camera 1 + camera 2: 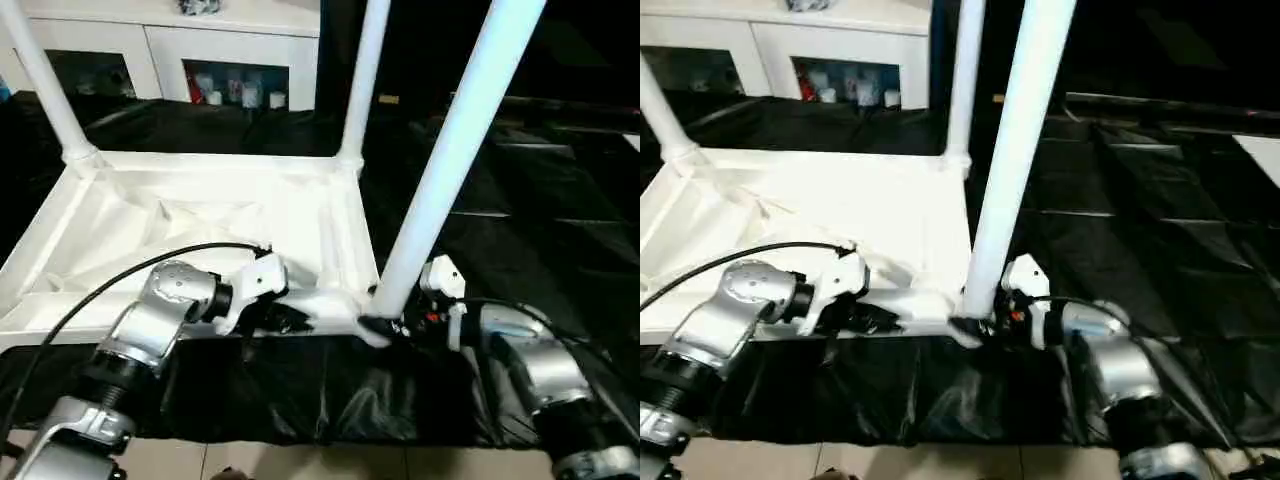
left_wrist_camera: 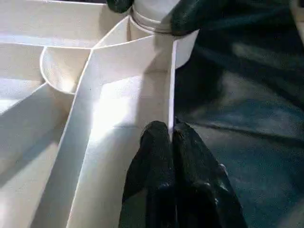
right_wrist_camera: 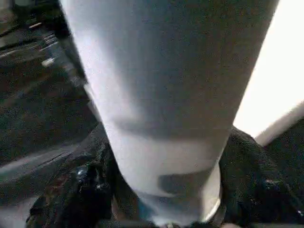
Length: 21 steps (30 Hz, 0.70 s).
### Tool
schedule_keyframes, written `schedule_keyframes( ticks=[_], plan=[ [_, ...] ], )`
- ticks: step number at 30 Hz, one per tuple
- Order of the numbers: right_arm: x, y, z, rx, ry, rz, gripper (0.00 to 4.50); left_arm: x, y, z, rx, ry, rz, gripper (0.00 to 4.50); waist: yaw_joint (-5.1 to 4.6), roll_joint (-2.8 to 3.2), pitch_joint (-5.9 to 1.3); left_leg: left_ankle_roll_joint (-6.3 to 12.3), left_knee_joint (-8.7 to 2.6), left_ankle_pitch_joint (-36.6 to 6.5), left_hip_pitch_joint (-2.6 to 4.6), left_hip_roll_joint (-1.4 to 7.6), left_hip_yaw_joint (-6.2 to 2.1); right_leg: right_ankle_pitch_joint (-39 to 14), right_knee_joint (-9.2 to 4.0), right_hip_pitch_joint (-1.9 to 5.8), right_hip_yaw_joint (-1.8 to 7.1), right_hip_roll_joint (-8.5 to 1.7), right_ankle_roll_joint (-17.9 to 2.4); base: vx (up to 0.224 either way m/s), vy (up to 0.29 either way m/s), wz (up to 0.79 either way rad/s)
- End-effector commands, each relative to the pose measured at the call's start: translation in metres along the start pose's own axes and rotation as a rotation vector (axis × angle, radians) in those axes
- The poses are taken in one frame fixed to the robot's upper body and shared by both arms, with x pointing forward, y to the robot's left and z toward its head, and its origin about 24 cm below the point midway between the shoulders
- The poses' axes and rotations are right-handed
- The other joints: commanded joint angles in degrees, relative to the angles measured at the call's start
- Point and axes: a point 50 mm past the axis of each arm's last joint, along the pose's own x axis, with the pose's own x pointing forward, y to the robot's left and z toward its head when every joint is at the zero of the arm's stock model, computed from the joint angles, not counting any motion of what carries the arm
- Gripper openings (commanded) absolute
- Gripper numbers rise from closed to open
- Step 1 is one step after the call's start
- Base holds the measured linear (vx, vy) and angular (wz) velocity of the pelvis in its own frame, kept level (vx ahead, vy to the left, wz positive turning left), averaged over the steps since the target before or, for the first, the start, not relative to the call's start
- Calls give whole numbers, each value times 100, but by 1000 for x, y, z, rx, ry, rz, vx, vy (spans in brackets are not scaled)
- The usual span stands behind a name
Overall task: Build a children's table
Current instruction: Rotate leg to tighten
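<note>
Tabletop lies ribs-up so legs enter sockets: left hand pinches its rim, right hand grasps the leg just beside.

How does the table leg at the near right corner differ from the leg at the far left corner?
The near-right leg has the right gripper around its base; nothing touches the far-left leg. The near-right leg leans right, the far-left leg leans left. Both are white tubes rising from corners of the upturned tabletop.
</note>
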Motion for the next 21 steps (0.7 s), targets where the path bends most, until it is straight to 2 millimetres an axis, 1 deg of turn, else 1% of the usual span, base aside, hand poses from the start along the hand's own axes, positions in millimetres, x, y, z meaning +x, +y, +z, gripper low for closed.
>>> schedule_keyframes(
  ticks=[1,2,3,4,5,6,7,8,9,10,11,12,14,15,16,17,19,21],
  plan=[
    [24,16,-13,36,35,4,259,30,-9,7,-21,-25,-19,0,-12,32,-204,-49,-444,-2158,48,141,-97,-2596,-488,135,164,-268,-913,0,0,0],
    [29,14,-14,65,28,-60,259,37,-9,10,-31,-29,1,0,-19,28,-202,-80,-446,-2258,62,135,-108,-2813,-515,117,161,-272,-823,0,0,0],
    [32,13,-15,88,24,-102,259,42,-9,12,-38,-32,15,0,-27,36,-199,-91,-451,-2306,75,137,-114,-2904,-532,102,161,-278,-793,0,0,0],
    [44,10,-16,131,25,-234,259,58,-10,21,-65,-56,56,0,-56,20,-202,-142,-463,-2380,62,125,-144,-3105,-548,111,135,-281,-694,0,0,0],
    [44,10,-16,131,25,-234,259,58,-10,21,-65,-56,56,0,-76,28,-194,-168,-471,-2393,62,129,-149,-3136,-555,99,134,-279,-676,-74,21,-8],
    [48,9,-16,141,27,-272,259,63,-10,24,-75,-65,68,0,-89,17,-194,-168,-462,-2480,65,113,-160,-3282,-583,95,115,-277,-609,-52,18,-7],
    [57,7,-15,168,29,-362,259,75,-12,31,-80,-76,86,0,-93,17,-190,-157,-459,-2512,77,109,-156,-3340,-603,80,117,-278,-579,0,0,0],
    [59,7,-15,174,29,-374,259,76,-12,32,-80,-76,90,0,-115,16,-191,-149,-448,-2584,98,100,-159,-3441,-626,49,116,-282,-551,0,0,0],
    [62,6,-14,187,29,-402,259,80,-13,34,-79,-77,98,0,-140,4,-174,-116,-443,-2665,90,80,-167,-3627,-657,40,99,-273,-476,0,0,0],
    [69,7,-11,171,39,-432,259,86,-15,38,-76,-79,105,0,-142,-20,-193,-95,-436,-2656,89,77,-175,-3694,-667,55,89,-284,-431,0,0,0],
    [73,7,-9,155,46,-450,259,90,-16,40,-74,-80,110,0,-149,9,-188,-81,-433,-2667,102,79,-177,-3769,-692,31,87,-286,-384,0,0,0],
    [79,10,-5,98,49,-446,259,94,-18,43,-71,-84,108,0,-159,19,-186,-77,-427,-2718,103,73,-181,-3831,-706,19,73,-287,-356,0,0,0],
    [81,10,-3,91,40,-445,259,95,-18,43,-71,-85,110,0,-164,16,-186,-52,-439,-2731,83,71,-190,-3818,-719,34,57,-287,-317,0,0,0],
    [80,9,-1,101,18,-443,294,93,-19,42,-70,-86,106,0,-165,-10,-200,-21,-446,-2709,75,78,-189,-3744,-713,46,56,-286,-318,0,0,0],
    [79,8,-1,113,6,-442,294,91,-18,40,-69,-84,107,0,-157,3,-208,-8,-454,-2674,67,80,-193,-3664,-696,61,57,-287,-330,0,0,0],
    [77,7,-1,123,-5,-439,294,89,-17,39,-67,-82,108,0,-154,30,-212,1,-472,-2621,54,95,-189,-3455,-679,63,74,-284,-385,0,0,0],
    [73,4,-1,116,-14,-424,334,84,-16,36,-59,-76,103,0,-158,22,-216,13,-482,-2588,32,97,-180,-3214,-648,75,88,-269,-460,0,0,0],
    [65,0,0,102,-25,-399,344,77,-15,32,-53,-84,85,0,-153,25,-224,52,-477,-2551,29,103,-162,-3000,-629,75,113,-271,-555,0,0,0]
  ],
)
